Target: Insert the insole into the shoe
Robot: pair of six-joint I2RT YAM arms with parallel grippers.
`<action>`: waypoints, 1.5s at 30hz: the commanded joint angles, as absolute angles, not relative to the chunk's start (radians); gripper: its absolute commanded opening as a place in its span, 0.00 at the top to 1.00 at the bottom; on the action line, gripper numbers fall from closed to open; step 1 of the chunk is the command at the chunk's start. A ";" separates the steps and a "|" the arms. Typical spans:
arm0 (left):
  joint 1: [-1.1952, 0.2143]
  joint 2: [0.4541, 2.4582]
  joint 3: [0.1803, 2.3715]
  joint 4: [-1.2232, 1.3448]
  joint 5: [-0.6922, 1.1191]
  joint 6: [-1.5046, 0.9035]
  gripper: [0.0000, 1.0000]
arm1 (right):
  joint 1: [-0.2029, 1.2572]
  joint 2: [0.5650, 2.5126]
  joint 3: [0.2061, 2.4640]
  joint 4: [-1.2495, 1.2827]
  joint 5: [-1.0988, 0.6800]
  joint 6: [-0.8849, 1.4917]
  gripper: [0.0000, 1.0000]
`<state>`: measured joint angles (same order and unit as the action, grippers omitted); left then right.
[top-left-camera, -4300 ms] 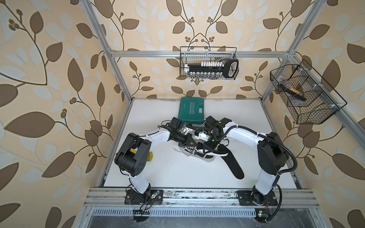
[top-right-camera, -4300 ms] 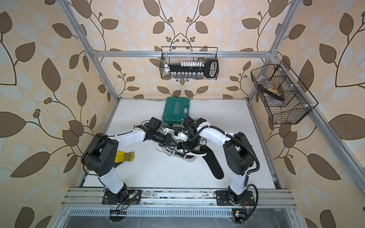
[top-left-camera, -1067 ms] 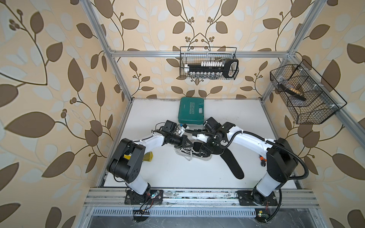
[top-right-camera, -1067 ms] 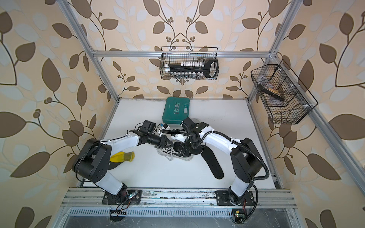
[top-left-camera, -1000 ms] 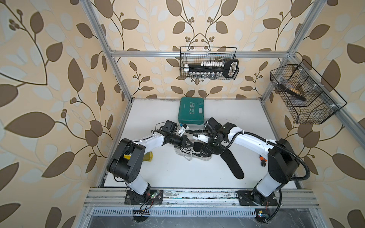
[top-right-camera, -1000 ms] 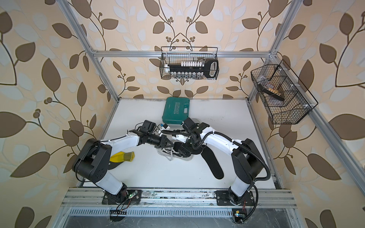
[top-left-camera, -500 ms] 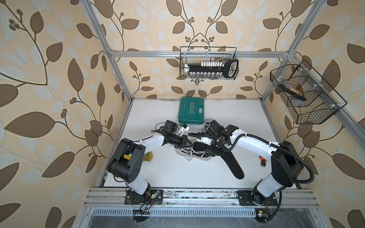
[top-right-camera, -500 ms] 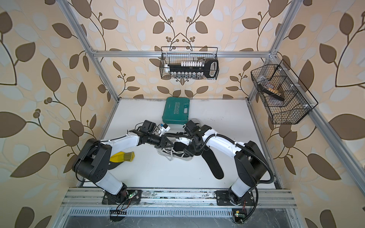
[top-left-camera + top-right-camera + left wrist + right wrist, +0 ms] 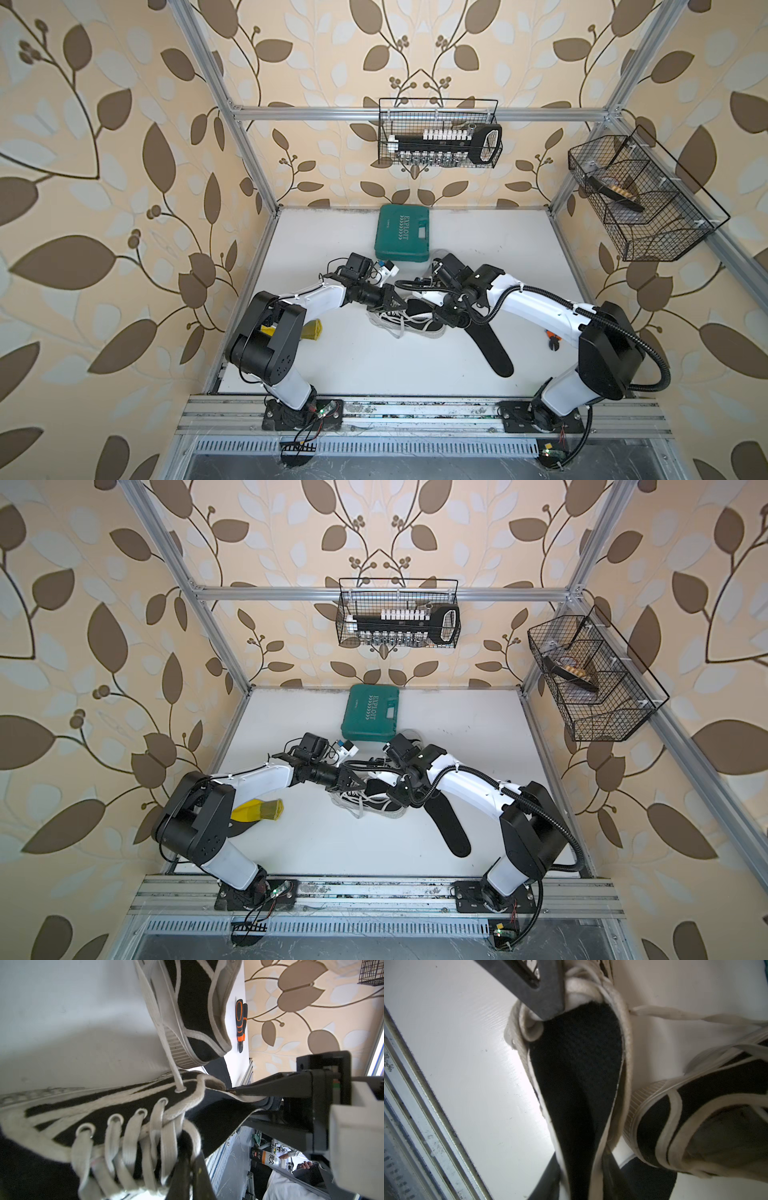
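Note:
A black canvas shoe [image 9: 415, 322] [image 9: 374, 802] with white laces lies mid-table between my two arms. My left gripper [image 9: 388, 305] [image 9: 191, 1178] is shut on its tongue and laces at the front of the opening. My right gripper [image 9: 442, 316] [image 9: 583, 1178] holds a black insole, one finger on each edge, and squeezes it narrow, its front end in the shoe's opening. The insole's black face [image 9: 575, 1074] shows between them. Another black insole [image 9: 492, 353] [image 9: 451, 829] lies flat on the table under my right arm, one end by the heel. A second matching shoe [image 9: 193, 1012] [image 9: 695, 1126] lies against the first.
A green tool case [image 9: 402, 237] sits behind the shoes. A yellow object [image 9: 309, 330] lies by the left arm's base and orange-handled pliers [image 9: 552, 338] by the right wall. Wire baskets [image 9: 438, 133] [image 9: 640, 199] hang on the back and right walls. The metal rail [image 9: 415, 411] bounds the front.
My right gripper has opened slightly, and the right arm has shifted slightly left. The left gripper has kept its grip and place.

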<state>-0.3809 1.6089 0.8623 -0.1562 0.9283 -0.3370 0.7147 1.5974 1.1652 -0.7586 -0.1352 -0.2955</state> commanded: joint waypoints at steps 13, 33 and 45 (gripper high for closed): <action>-0.397 1.581 0.887 -0.132 0.955 -0.356 1.00 | 0.732 1.701 1.274 -0.703 -0.194 -0.358 0.82; -0.397 1.603 0.910 -0.096 0.993 -0.394 1.00 | 0.754 1.777 1.275 -0.529 -0.270 -0.288 0.84; -0.375 1.581 0.842 -0.071 0.994 -0.391 1.00 | 0.756 1.724 1.208 -0.494 -0.224 -0.288 0.61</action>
<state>-0.3676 1.6119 0.8471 -0.1177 0.9203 -0.4023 0.7399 1.7992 1.2392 -0.5568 -0.2123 -0.2764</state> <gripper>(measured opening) 0.048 0.374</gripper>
